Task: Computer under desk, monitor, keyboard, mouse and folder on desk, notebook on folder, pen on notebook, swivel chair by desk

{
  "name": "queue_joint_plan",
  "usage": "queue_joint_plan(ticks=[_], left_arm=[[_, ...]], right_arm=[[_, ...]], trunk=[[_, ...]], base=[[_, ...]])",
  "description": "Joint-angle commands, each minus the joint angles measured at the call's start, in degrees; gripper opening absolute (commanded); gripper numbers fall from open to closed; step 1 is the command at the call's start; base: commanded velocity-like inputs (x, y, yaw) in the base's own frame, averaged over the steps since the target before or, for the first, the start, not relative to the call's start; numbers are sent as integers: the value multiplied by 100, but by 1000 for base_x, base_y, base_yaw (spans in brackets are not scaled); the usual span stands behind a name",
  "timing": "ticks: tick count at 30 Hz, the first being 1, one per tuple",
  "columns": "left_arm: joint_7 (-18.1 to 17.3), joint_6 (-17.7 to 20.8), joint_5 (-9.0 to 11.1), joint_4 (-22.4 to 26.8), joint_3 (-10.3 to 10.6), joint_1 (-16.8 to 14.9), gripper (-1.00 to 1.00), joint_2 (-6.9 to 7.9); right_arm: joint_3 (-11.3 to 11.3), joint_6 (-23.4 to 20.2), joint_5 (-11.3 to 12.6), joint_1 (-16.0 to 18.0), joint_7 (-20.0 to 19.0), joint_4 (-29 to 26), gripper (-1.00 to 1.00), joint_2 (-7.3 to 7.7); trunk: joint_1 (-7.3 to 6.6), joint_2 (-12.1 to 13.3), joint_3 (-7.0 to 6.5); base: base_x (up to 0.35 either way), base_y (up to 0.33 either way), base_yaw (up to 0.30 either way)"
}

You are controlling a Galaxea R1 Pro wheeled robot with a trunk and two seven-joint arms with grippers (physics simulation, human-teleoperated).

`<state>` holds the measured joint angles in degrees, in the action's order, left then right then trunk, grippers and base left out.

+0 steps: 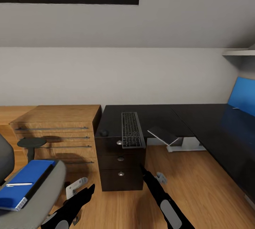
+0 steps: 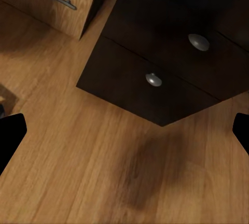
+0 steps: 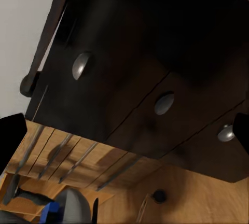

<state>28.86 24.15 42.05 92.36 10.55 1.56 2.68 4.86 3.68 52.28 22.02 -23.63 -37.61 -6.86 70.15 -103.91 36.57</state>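
The black L-shaped table (image 1: 209,122) fills the right half of my head view, its blue back panel at the far right. Its near-left end sits on a dark drawer unit (image 1: 120,167), beside an oak drawer cabinet (image 1: 58,130). At my lower left stands the chair (image 1: 42,200), with the blue folder (image 1: 23,183) lying on its seat and a white pen (image 1: 18,184) resting on the folder. The keyboard (image 1: 131,130) lies on the table above the drawers, its near end right at the edge. A grey panel (image 1: 163,135) leans off the table edge just right of it; I cannot tell what it is.

The risk I judge here: swinging toward the folder, my left arm could knock the chair, rolling it away on its casters and sliding the pen off. My right arm, lifting, could clip the keyboard's overhanging end.

Both arms hang low and forward over the wood floor. My left end effector (image 1: 79,186) points at the drawer front, fingers spread apart and empty. My right end effector (image 1: 143,169), close to the drawers, is likewise apart and holding nothing.
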Motion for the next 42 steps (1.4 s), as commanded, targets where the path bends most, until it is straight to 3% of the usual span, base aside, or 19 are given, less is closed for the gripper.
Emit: queue_joint_plan(ticks=[1, 4, 18, 42], left_arm=[[50, 2, 51, 10, 9, -2, 100, 5], [50, 5, 46, 4, 11, -2, 100, 5], [50, 2, 23, -15, 16, 0, 100, 5], [33, 0, 26, -22, 78, 2, 100, 10]], right_arm=[[24, 28, 55, 4, -58, 8, 100, 4], [24, 28, 57, 4, -216, 4, 100, 8], [56, 27, 74, 4, -472, -8, 100, -20], [35, -2, 156, 4, -251, 3, 100, -50]], trunk=[[0, -2, 4], [0, -2, 4], [-308, 559, -247], [-308, 559, -247]], base=[[0, 0, 0], [0, 0, 0], [0, 0, 0], [13, 5, 0]])
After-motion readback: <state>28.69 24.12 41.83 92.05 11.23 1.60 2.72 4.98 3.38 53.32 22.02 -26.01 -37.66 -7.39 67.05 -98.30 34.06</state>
